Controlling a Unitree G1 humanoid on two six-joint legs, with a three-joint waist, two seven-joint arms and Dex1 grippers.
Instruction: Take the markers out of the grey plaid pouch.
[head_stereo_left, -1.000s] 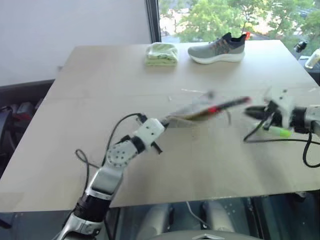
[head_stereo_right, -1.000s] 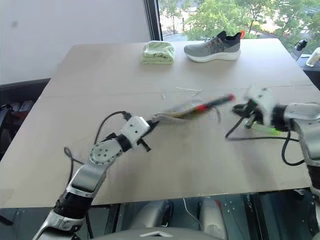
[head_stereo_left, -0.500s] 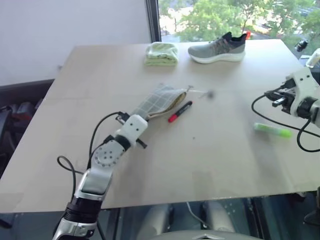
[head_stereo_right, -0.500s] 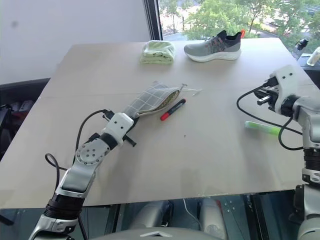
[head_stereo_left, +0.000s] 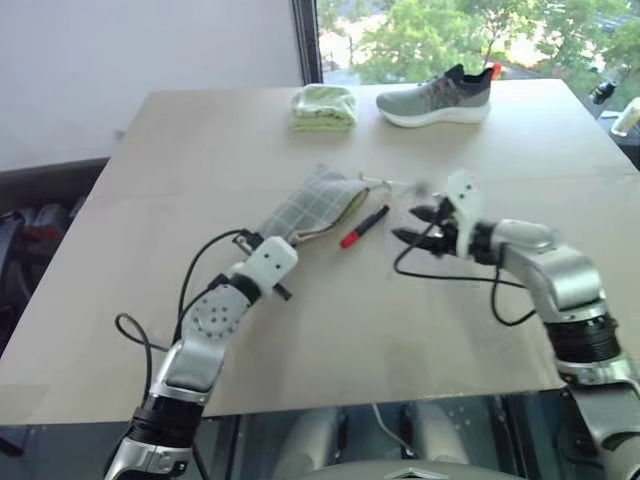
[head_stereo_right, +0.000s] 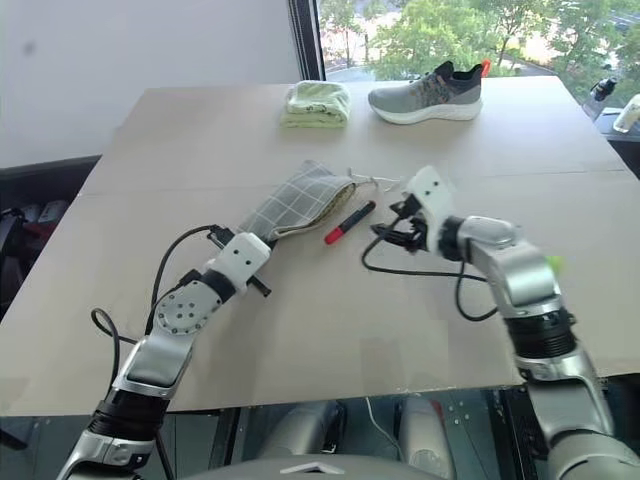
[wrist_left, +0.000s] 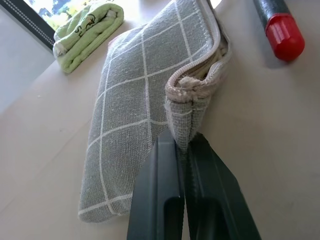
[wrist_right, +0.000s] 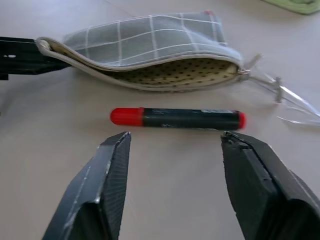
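No brand, label or legible writing is seen on any item.

Item 1: grey plaid pouch (head_stereo_left: 312, 203). Flat grey fabric crossed by thin white grid lines, edged with a pale zip band; the mouth is seen gaping in the right wrist view, showing a tan lining dotted with dark spots. A zip pull with a clear tab trails from one end. It is laid on the desk (head_stereo_left: 200, 150), near the middle, towards the robot's left.

Item 2: marker (head_stereo_left: 363, 226). Slim black barrel with a red cap at one end and a red tip at the other; laid on the desk just beside the pouch's open mouth, apart from it, fully outside.

Item 3: left pincer (wrist_left: 186, 150). Its fingers are pressed together on the seamed corner of the pouch, at the end away from the zip pull.

Item 4: right pincer (wrist_right: 175, 150). Its jaws are spread wide, both fingers on the near side of the marker, 1 towards each end, nothing being gripped; it is held near the marker, short of touching it.

Item 5: folded pale green cloth (head_stereo_left: 323, 107) and grey shoe (head_stereo_left: 436, 97), side by side at the far edge of the desk.
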